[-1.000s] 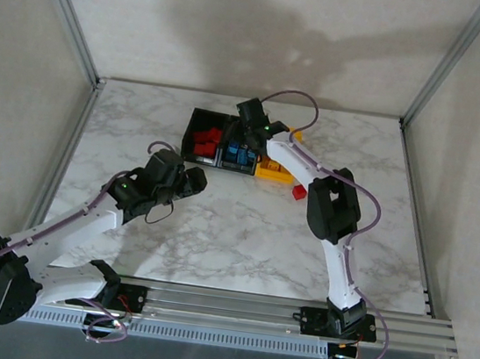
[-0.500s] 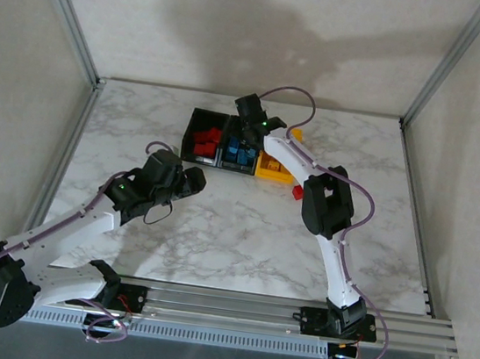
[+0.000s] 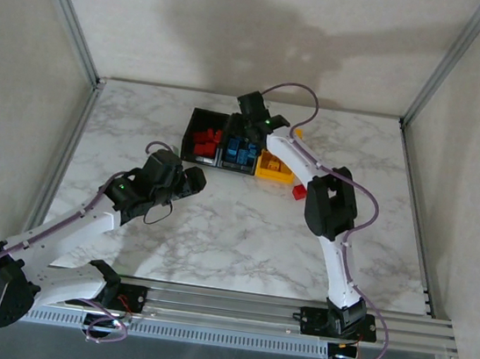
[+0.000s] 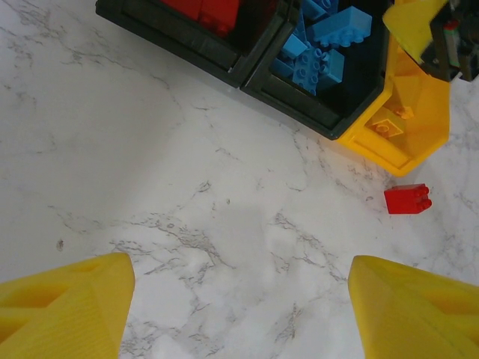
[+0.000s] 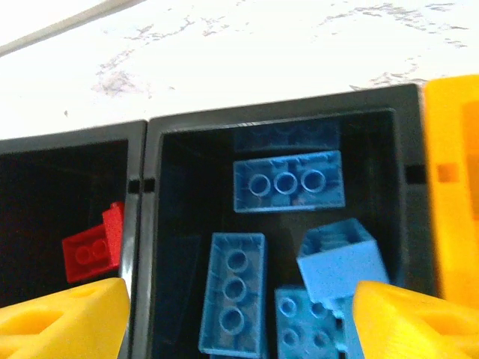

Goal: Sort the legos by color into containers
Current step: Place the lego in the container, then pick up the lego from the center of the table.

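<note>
Your left gripper (image 4: 239, 314) hangs on the near side of the left black bin, jaws apart and empty. That bin (image 4: 172, 43) holds red bricks (image 4: 209, 9). The middle one holds the blue bricks (image 5: 288, 182), and your right gripper (image 5: 239, 318) is spread wide just above it, gripping nothing. Right of it stands the yellow bin (image 4: 419, 112), its contents hard to make out. Farther right and nearer you, one red brick (image 4: 408, 200) lies loose on the marble (image 4: 187, 187). It sits close to the yellow wall, so a careless reach could shove that bin or flick the brick away.
</note>
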Robot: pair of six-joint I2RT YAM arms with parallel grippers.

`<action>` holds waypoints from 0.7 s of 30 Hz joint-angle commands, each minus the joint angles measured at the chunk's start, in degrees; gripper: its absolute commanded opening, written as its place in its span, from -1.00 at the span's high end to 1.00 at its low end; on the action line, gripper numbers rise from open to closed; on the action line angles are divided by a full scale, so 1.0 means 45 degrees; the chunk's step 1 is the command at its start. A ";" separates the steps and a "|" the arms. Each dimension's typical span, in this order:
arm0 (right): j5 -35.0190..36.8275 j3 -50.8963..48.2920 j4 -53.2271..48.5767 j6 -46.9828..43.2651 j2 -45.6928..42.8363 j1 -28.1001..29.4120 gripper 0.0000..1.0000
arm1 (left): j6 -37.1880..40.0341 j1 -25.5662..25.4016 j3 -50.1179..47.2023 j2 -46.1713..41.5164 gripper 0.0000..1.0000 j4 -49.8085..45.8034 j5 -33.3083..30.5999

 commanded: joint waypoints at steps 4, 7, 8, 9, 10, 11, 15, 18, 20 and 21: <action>0.0831 -0.3720 0.1043 -0.1153 -0.4431 0.0138 -0.56 | -0.0068 -0.0178 0.0340 0.0413 -0.51 0.0918 0.0427; 0.1055 -0.5862 0.1304 -0.1314 -0.6251 0.0051 -0.57 | 0.0010 -0.0257 0.0638 0.0985 -0.51 0.1297 0.0583; 0.1107 -0.6501 0.1365 -0.1353 -0.6784 0.0013 -0.57 | 0.0051 -0.0329 0.0789 0.1206 -0.50 0.1385 0.0607; 0.1152 -0.7262 0.1468 -0.1383 -0.7444 -0.0031 -0.57 | 0.0081 -0.0416 0.0988 0.1486 -0.50 0.1470 0.0637; 0.1135 -0.7994 0.1530 -0.1363 -0.8067 -0.0085 -0.57 | 0.0112 -0.0551 0.1195 0.1796 -0.50 0.1573 0.0693; 0.1097 -0.8611 0.1570 -0.1326 -0.8628 -0.0157 -0.57 | 0.0170 -0.0712 0.1390 0.2056 -0.50 0.1645 0.0706; 0.0697 -1.1227 0.1635 -0.0993 -1.1026 -0.0696 -0.57 | 0.0295 -0.1540 0.2356 0.3450 -0.46 0.1920 0.0707; 0.0567 -1.2676 0.1418 -0.0957 -1.2381 -0.1382 -0.58 | 0.0310 -0.2234 0.3168 0.4612 -0.45 0.1939 0.0606; 0.0568 -1.3453 0.1552 -0.1126 -1.2874 -0.1773 -0.59 | 0.0312 -0.2581 0.3613 0.5243 -0.44 0.1958 0.0608; 0.0490 -1.3805 0.1663 -0.1260 -1.3028 -0.2015 -0.59 | 0.0302 -0.2755 0.3811 0.5505 -0.44 0.1984 0.0608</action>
